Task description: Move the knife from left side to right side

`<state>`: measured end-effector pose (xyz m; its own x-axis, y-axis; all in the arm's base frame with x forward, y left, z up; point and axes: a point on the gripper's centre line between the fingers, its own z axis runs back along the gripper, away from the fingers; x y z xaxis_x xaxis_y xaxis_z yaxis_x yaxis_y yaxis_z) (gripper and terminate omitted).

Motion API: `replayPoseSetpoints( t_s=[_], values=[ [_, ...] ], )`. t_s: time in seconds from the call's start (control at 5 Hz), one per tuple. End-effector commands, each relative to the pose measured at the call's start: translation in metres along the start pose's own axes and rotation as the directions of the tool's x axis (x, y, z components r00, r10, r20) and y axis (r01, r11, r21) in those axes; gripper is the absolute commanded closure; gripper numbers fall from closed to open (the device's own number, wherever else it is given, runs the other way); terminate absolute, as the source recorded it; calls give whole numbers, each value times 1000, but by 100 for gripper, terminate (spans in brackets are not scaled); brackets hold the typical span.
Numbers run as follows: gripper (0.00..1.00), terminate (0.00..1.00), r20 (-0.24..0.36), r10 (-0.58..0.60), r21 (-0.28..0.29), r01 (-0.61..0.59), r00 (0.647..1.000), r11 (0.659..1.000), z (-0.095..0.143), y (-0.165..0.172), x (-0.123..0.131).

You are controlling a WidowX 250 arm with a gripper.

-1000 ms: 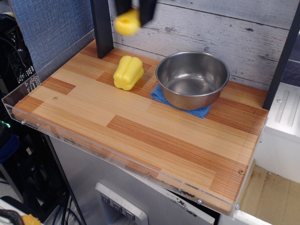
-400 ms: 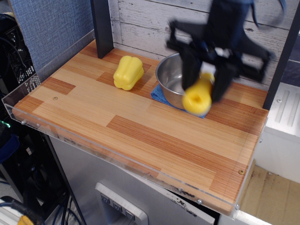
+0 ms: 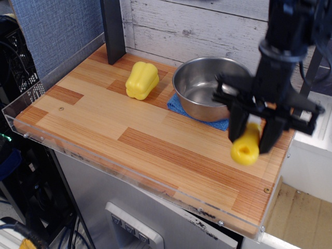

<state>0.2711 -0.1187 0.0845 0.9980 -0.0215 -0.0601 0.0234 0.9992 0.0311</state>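
Observation:
My gripper (image 3: 252,136) is at the right side of the wooden table (image 3: 150,140), just right of the steel bowl. It is shut on the knife (image 3: 246,147), whose chunky yellow handle with a hole at its end points toward the camera and down. The white blade is hidden between the fingers (image 3: 237,124). The knife hangs a little above the table surface near the right edge.
A steel bowl (image 3: 210,87) sits on a blue cloth (image 3: 179,105) at the back centre. A yellow toy bell pepper (image 3: 141,80) lies at the back left. A black post (image 3: 113,31) stands at the back left. A clear plastic rim (image 3: 129,176) lines the front edge.
The gripper has carried the knife from the top left, across the bowl, to the right side of the table and lower. The pepper and the bowl have not moved.

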Motion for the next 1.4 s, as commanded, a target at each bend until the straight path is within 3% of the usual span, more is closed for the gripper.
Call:
replayPoseSetpoints(
  t_s=[0.0,0.6,0.8,1.0,1.2],
  values=[
    [100,0,-34,-51,-64,49,998,997,-22,-2,2],
    [100,0,-94,10,-47,-14,996,999,-38,13,-9],
    [0,0,-116,14,-44,-20,993,999,-40,16,-10],
    [0,0,-109,3,-53,-9,994,999,-34,16,-10],
    [0,0,-39,-31,-7,31,999,1000,2,17,-9]
  ],
)
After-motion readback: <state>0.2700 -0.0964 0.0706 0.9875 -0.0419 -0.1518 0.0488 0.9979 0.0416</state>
